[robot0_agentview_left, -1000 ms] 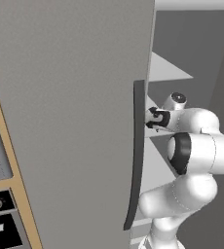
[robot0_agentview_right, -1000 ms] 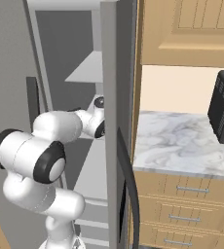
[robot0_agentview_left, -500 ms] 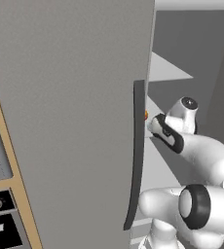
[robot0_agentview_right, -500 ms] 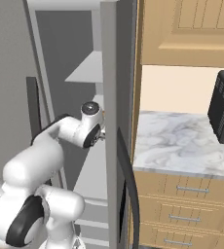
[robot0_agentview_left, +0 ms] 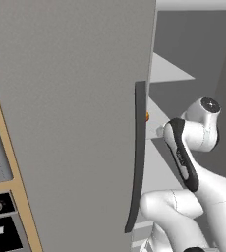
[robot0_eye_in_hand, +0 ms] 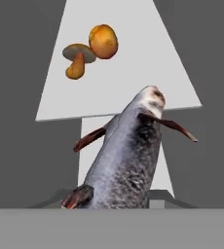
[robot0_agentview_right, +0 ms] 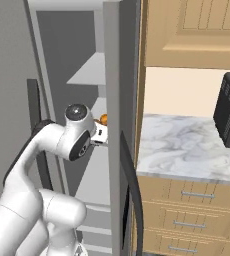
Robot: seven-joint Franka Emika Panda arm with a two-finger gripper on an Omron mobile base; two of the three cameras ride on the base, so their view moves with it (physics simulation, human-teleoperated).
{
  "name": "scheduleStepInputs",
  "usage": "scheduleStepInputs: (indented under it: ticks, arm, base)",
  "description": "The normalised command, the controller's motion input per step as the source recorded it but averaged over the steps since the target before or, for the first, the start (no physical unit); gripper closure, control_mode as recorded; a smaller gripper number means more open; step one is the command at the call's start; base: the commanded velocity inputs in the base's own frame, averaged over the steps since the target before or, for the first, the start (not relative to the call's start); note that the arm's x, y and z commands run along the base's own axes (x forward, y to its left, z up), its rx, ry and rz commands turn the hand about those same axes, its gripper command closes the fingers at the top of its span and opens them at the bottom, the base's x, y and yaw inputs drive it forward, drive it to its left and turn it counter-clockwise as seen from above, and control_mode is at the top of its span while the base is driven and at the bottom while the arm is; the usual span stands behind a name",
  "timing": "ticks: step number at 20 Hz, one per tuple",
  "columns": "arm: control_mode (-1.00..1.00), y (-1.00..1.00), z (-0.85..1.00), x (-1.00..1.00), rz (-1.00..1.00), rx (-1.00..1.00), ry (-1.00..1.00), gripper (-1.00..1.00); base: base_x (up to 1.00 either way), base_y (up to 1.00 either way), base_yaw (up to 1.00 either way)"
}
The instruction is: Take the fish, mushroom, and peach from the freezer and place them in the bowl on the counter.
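Observation:
In the hand view the fish (robot0_eye_in_hand: pixel 128 160), grey with reddish fins, rises large from the bottom edge, its head pointing up over the white freezer shelf (robot0_eye_in_hand: pixel 133 92). My gripper (robot0_agentview_right: pixel 101 135) reaches into the open freezer (robot0_agentview_left: pixel 70 98) and is shut on the fish; its fingertips are hidden behind the body. Farther back on the shelf lie the mushroom (robot0_eye_in_hand: pixel 77 58) and, touching it, the orange peach (robot0_eye_in_hand: pixel 103 41). The peach (robot0_agentview_right: pixel 103 119) also peeks out beside my hand, and past the door handle (robot0_agentview_left: pixel 147 116). The bowl is out of view.
The freezer's grey door with its long dark handle (robot0_agentview_left: pixel 137 157) is shut on my left. The edge of its other, open door is close on my right. Beyond it lies the marble counter (robot0_agentview_right: pixel 187 147) over wooden drawers, with a dark appliance (robot0_agentview_right: pixel 229 117) on it.
The jaws have closed on the fish. My elbow has swung down and the forearm now slopes up to the hand, which has drawn back toward the front of the freezer.

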Motion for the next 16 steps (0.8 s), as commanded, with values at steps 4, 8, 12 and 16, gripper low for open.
scheduleStepInputs:
  ticks: [4,8,12,16]
  arm:
    - [-1.0,0.18,0.67,-0.91,0.0,0.0,0.03,1.0]
    - [-1.0,0.12,0.7,-0.85,0.0,0.0,0.03,1.0]
    - [-1.0,0.07,0.73,-0.84,0.0,0.0,0.03,1.0]
    - [-1.0,0.17,0.82,-0.74,0.0,-0.02,0.08,1.0]
  base:
    - [0.0,0.0,0.0]
    - [0.0,0.0,0.0]
    - [0.0,0.0,0.0]
    - [0.0,0.0,0.0]
